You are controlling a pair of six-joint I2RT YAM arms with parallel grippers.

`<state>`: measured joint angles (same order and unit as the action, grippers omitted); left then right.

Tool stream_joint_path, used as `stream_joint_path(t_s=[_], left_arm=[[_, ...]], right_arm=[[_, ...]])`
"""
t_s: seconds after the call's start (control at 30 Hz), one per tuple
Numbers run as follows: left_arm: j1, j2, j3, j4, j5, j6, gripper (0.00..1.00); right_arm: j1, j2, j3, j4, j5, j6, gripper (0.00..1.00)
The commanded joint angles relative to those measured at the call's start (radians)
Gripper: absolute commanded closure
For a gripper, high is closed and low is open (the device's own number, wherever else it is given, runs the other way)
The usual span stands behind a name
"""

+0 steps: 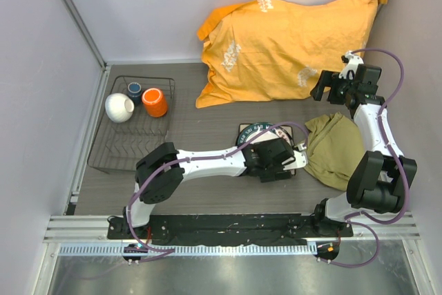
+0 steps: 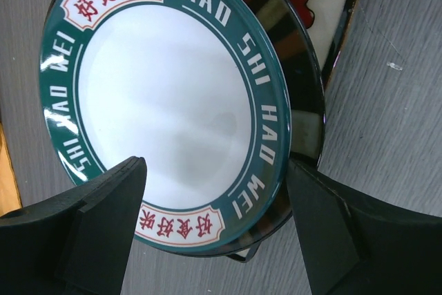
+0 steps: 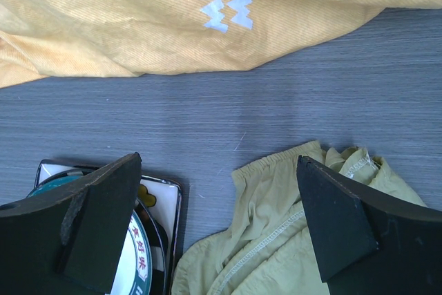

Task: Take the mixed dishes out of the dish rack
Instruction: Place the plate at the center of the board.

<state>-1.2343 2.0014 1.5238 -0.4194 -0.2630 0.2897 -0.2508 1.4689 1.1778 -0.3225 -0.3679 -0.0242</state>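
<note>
Unloading looks approx halfway: right of dish rack (image 1: 131, 126), on tabletop (image 1: 207, 115), square plate (image 2: 331, 5) lies under round plate (image 2: 166, 101), left claw (image 2: 215, 170) gaping above, gripping nothing. Inside rack: white bowl (image 1: 119, 107), orange mug (image 1: 155, 102), blue cup (image 1: 134, 89). Right claw (image 3: 219, 164), further right of rack, open too. Next prob: fetch bowl.

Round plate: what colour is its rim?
The round plate has a dark green rim with white lettering; the left wrist view shows it best.

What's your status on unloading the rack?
Open left end effector over round plate, stacked on square plate. Open right end effector empty. In rack: bowl, mug, cup. Beside plates: green cloth.
</note>
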Motion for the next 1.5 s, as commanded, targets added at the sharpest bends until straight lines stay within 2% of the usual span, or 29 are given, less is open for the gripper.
stream_joint_path(t_s=[0.0,0.27,0.53,0.83,1.1,1.4,1.47], left_arm=[[0.002,-0.039,0.041,0.004,0.025,-0.029,0.14],[0.001,-0.058,0.058,-0.016,0.057,-0.058,0.14],[0.01,-0.154,0.094,-0.041,0.065,-0.106,0.14],[0.139,-0.311,0.063,-0.035,0.062,-0.142,0.14],[0.364,-0.463,0.012,-0.065,0.083,-0.175,0.14],[0.772,-0.642,-0.092,-0.098,0.197,-0.225,0.15],[0.832,-0.671,-0.126,-0.104,0.22,-0.225,0.14]], right_arm=[[-0.004,-0.002,0.022,0.023,-0.009,-0.005,0.0],[-0.005,-0.004,0.022,0.023,-0.008,-0.005,0.0],[-0.004,-0.004,0.022,0.025,-0.008,-0.006,0.0],[-0.004,-0.007,0.023,0.023,-0.009,-0.005,0.0],[-0.004,0.004,0.023,0.023,-0.022,-0.003,0.0],[-0.002,0.011,0.023,0.022,-0.045,0.007,0.0],[-0.002,0.014,0.023,0.023,-0.046,0.009,0.0]])
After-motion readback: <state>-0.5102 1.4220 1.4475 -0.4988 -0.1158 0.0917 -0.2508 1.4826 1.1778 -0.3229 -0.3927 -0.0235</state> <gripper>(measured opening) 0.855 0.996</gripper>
